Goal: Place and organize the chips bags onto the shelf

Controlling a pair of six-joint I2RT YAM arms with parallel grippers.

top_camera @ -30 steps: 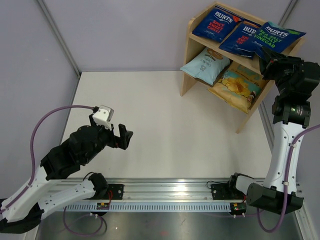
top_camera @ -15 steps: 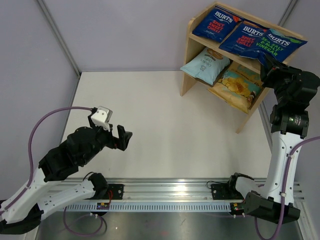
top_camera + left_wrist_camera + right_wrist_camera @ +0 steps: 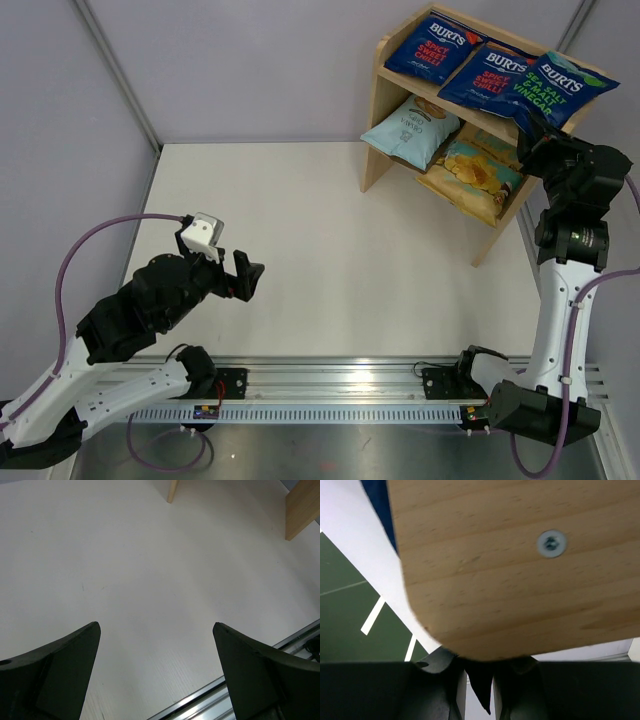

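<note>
The light wooden shelf [image 3: 378, 112] stands at the back right. Its top tier holds two red-lettered Burts bags [image 3: 425, 47] [image 3: 487, 75] and the green-lettered Burts bag [image 3: 556, 84] at the right end. The lower tier holds the pale-blue bag [image 3: 408, 127] and the yellow-and-teal bag [image 3: 470, 172]. My right gripper [image 3: 534, 141] is at the shelf's right end, shut on the green-lettered bag's lower edge. In the right wrist view the gripper [image 3: 480, 676] pinches a dark bag corner [image 3: 483, 696] just under the shelf's wood [image 3: 495, 570]. My left gripper [image 3: 246, 276] hangs open and empty over the table [image 3: 155, 625].
Grey walls close the table at the back and left. A metal rail [image 3: 330, 385] runs along the near edge between the arm bases. The shelf's two near feet [image 3: 172, 492] [image 3: 302, 510] show at the top of the left wrist view.
My right gripper has slid the green-lettered bag to the right on the top tier, so it overlaps the middle bag less. The left arm has barely moved.
</note>
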